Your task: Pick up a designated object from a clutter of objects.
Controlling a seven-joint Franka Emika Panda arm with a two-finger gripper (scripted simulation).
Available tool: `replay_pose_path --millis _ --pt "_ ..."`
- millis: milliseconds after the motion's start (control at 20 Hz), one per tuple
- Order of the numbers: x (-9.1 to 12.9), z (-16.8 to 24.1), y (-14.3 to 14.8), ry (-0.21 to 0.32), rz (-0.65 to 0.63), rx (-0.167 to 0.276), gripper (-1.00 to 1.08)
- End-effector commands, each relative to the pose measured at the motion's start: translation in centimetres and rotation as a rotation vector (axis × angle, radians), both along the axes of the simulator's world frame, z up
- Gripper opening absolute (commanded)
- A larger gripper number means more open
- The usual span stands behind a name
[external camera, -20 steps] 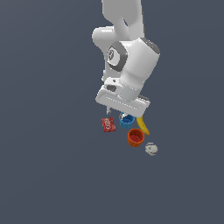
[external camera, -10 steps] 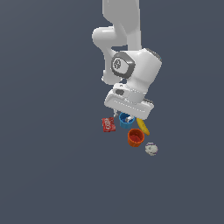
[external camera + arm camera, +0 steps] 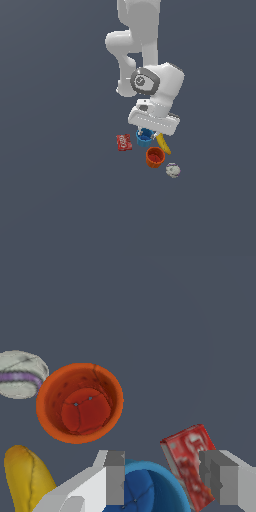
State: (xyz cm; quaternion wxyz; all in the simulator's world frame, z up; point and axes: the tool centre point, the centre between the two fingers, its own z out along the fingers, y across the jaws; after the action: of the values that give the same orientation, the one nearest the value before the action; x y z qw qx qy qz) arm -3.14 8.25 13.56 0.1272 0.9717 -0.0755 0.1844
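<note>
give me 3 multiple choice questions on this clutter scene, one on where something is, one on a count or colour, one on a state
1. What lies between the open jaws in the wrist view?
A. small bright blue round cup
B. yellow banana
C. whitish lump

2. How many round cups are in the clutter?
A. one
B. two
C. four

3. How does the orange-red round cup stand?
A. tipped on its side
B. upside down
C. upright, mouth open and empty

Answers:
1. A, the small bright blue round cup sits in the gap of the gripper, with the flat red packet partly in it too.
2. B, only the blue cup and the orange-red round cup show.
3. C, the wrist view looks straight into its bare inside.
</note>
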Motion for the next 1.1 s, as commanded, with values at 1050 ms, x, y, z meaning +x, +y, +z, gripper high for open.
replay_pose_path --millis 1050 --pt "-4.9 -4.3 4.6 -0.002 0.045 0.116 0.28"
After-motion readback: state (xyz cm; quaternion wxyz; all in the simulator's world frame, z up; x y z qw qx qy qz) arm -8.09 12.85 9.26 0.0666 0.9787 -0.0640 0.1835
